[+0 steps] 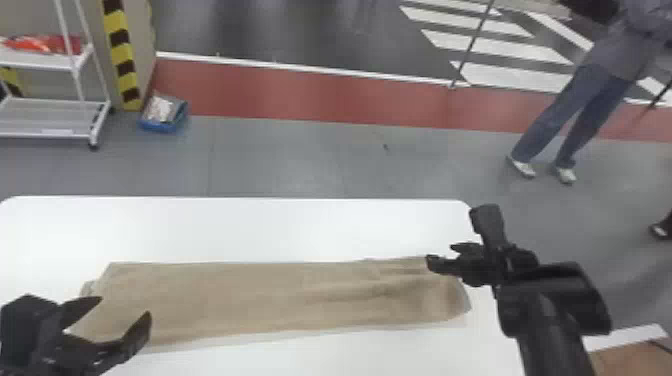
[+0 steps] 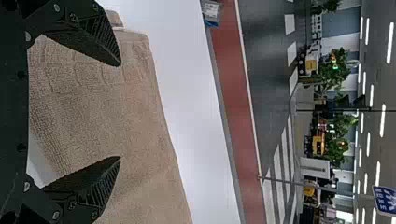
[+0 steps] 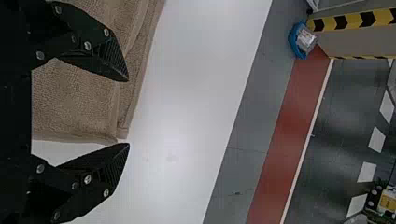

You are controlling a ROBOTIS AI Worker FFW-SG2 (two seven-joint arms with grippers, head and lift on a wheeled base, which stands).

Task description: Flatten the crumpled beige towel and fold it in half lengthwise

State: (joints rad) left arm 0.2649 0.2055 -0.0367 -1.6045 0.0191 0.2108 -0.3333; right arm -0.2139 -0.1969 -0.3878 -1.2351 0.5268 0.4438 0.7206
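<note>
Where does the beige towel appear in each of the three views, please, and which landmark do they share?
Head view: the towel stretches across the white table, in the lower half.
Left wrist view: the towel shows between the fingers of the left pincer.
Right wrist view: one towel end shows behind the right pincer.
Shared landmark: the red floor strip.

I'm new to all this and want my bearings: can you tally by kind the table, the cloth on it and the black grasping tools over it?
Towel: 1
Tools: 2, the left tool and the right tool, both open
Table: 1
Total: 4
</note>
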